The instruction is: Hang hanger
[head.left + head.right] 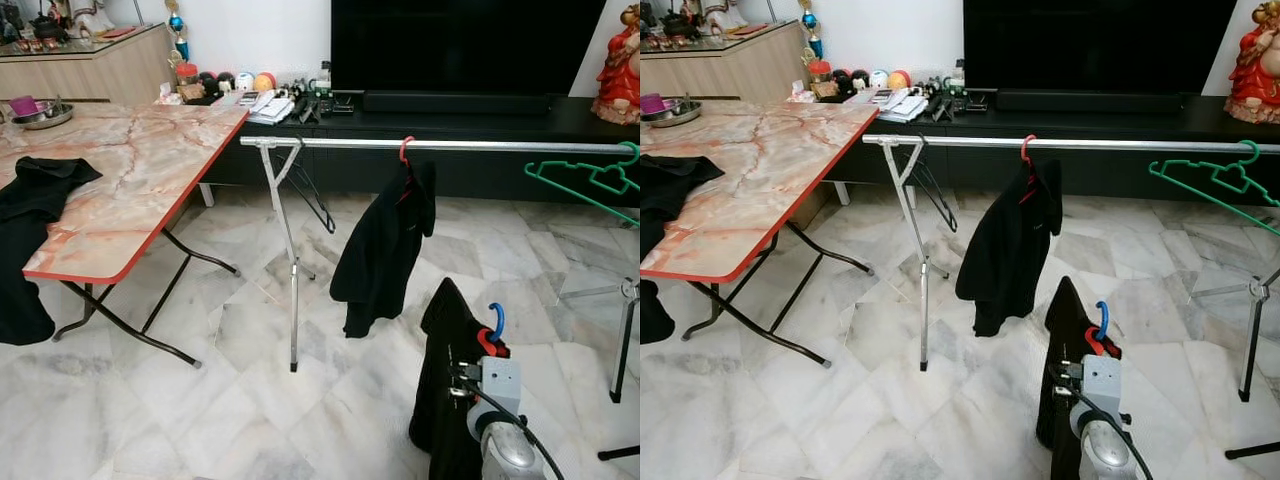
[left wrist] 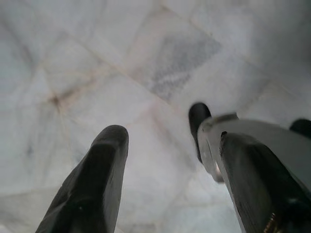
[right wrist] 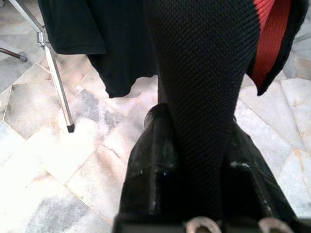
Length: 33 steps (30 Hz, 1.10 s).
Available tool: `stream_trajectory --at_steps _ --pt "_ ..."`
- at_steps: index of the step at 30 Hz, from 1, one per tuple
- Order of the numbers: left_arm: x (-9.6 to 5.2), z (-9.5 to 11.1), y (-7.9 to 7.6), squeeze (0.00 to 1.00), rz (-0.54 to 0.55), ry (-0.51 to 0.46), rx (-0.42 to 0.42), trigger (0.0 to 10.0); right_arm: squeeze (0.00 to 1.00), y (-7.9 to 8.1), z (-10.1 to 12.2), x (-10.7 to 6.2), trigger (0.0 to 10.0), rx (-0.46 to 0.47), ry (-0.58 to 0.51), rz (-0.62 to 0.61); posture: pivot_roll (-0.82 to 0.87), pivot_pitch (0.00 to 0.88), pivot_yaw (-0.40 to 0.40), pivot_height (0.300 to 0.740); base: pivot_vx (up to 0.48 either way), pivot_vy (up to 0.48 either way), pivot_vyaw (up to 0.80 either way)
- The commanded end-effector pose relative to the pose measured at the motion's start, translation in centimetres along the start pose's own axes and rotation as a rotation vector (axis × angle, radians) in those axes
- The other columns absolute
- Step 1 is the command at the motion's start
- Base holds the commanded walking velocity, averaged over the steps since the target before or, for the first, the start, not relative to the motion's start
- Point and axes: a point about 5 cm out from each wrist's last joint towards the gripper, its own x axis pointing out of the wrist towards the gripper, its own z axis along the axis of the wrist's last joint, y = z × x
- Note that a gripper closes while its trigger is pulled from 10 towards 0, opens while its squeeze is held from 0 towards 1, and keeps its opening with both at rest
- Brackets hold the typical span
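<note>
A silver clothes rail (image 1: 470, 146) spans the room in front of me. On it hang a black garment on a red hanger (image 1: 385, 235), an empty black hanger (image 1: 312, 195) near its left end and a green hanger (image 1: 590, 180) at the right. Low at the right, my right gripper (image 3: 194, 126) is shut on a black garment on a hanger with a blue hook (image 1: 497, 320), held upright well below and in front of the rail. My left gripper (image 2: 163, 138) hangs open over the marble floor, holding nothing.
A marble-topped folding table (image 1: 150, 170) stands at the left, with a black garment (image 1: 35, 190) draped over its edge and a metal bowl (image 1: 42, 116). Behind the rail stands a black TV cabinet (image 1: 480, 120). The rail's left leg (image 1: 292, 290) stands mid-floor.
</note>
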Motion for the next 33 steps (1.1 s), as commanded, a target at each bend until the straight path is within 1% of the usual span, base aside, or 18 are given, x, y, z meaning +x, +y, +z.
stream_trajectory --at_steps 1,2,3,8,9,10,11,12,14,23,24,25,26,27,28,29,31,33 --pt "-0.1 -0.2 0.4 0.0 0.034 0.005 0.021 10.0 0.0 0.1 0.5 0.2 10.0 -0.005 -0.008 0.005 0.1 0.042 0.014 0.74 0.0 0.0 0.0" --pt "0.3 2.0 0.6 0.0 0.081 -0.079 0.028 10.0 0.0 0.1 0.4 0.2 10.0 -0.008 -0.004 0.01 0.11 0.044 0.014 0.74 0.0 0.0 0.0" --pt "0.3 3.1 1.2 0.0 0.122 -0.13 0.009 10.0 0.0 0.1 0.3 0.2 10.0 -0.009 -0.001 0.011 0.1 0.046 0.015 0.74 0.0 0.0 0.0" --pt "0.2 4.8 3.2 0.0 0.227 -0.232 -0.012 10.0 0.0 0.1 0.1 0.1 10.0 -0.011 0.006 0.012 0.1 0.051 0.015 0.74 0.0 0.0 0.0" --pt "0.1 5.4 3.5 0.0 0.24 -0.257 0.023 10.0 0.0 0.1 0.1 0.1 10.0 -0.014 0.01 0.013 0.1 0.053 0.014 0.74 0.0 0.0 0.0" --pt "0.1 5.9 3.7 0.0 0.243 -0.282 0.049 10.0 0.0 0.0 0.1 0.1 10.0 -0.02 0.015 0.015 0.1 0.054 0.014 0.74 0.0 0.0 0.0" --pt "0.1 5.9 3.7 0.0 0.243 -0.282 0.049 10.0 0.0 0.0 0.1 0.1 10.0 -0.02 0.015 0.015 0.1 0.054 0.014 0.74 0.0 0.0 0.0" --pt "0.1 7.3 3.6 0.0 0.208 -0.338 0.087 10.0 0.0 -0.1 -0.1 0.1 10.0 -0.051 0.034 0.034 0.1 0.057 0.013 0.74 0.0 0.0 0.0" --pt "0.1 8.3 3.4 0.0 0.166 -0.376 0.105 10.0 0.0 -0.1 -0.2 0.1 10.0 -0.08 0.048 0.056 0.1 0.06 0.011 0.74 0.0 0.0 0.0" --pt "0.1 8.7 3.2 0.0 0.158 -0.399 0.119 10.0 0.0 -0.2 -0.2 0.2 10.0 -0.089 0.055 0.069 0.1 0.062 0.011 0.74 0.0 0.0 0.0" --pt "0.1 9.5 2.8 0.0 0.101 -0.43 0.155 10.0 0.0 0.0 -0.2 0.1 10.0 -0.126 0.065 0.124 0.1 0.063 0.009 0.74 0.0 0.0 0.0" --pt "0.0 11.9 0.9 0.0 -0.149 -0.473 0.369 10.0 0.0 -0.2 1.3 0.1 10.0 -0.317 0.044 0.406 0.09 0.069 0.003 0.74 0.0 0.0 0.0" --pt "0.0 11.9 0.9 0.0 -0.149 -0.473 0.369 10.0 0.0 -0.2 1.3 0.1 10.0 -0.317 0.044 0.406 0.09 0.069 0.003 0.74 0.0 0.0 0.0" --pt "-0.1 12.8 0.0 0.0 -0.266 -0.48 0.479 10.0 0.0 -0.3 2.2 -0.2 10.0 -0.438 0.046 0.572 0.08 0.067 0.003 0.74 0.0 0.0 0.0" --pt "-0.2 13.0 -0.5 0.0 -0.307 -0.487 0.484 10.0 0.0 -0.3 2.5 -0.4 10.0 -0.498 0.049 0.644 0.08 0.069 0.002 0.74 0.0 0.0 0.0" --pt "-0.2 13.0 -0.5 0.0 -0.307 -0.487 0.484 10.0 0.0 -0.3 2.5 -0.4 10.0 -0.498 0.049 0.644 0.08 0.069 0.002 0.74 0.0 0.0 0.0" --pt "-0.3 13.7 -1.3 0.0 -0.35 -0.509 0.516 10.0 0.0 -0.5 2.6 -0.8 10.0 -0.597 0.067 0.73 0.08 0.068 -0.002 0.74 0.0 0.0 0.0" --pt "-0.4 14.0 -1.7 0.0 -0.352 -0.521 0.531 10.0 0.0 -0.5 2.8 -0.7 10.0 -0.594 0.061 0.721 0.08 0.069 -0.002 0.74 0.0 0.0 0.0"
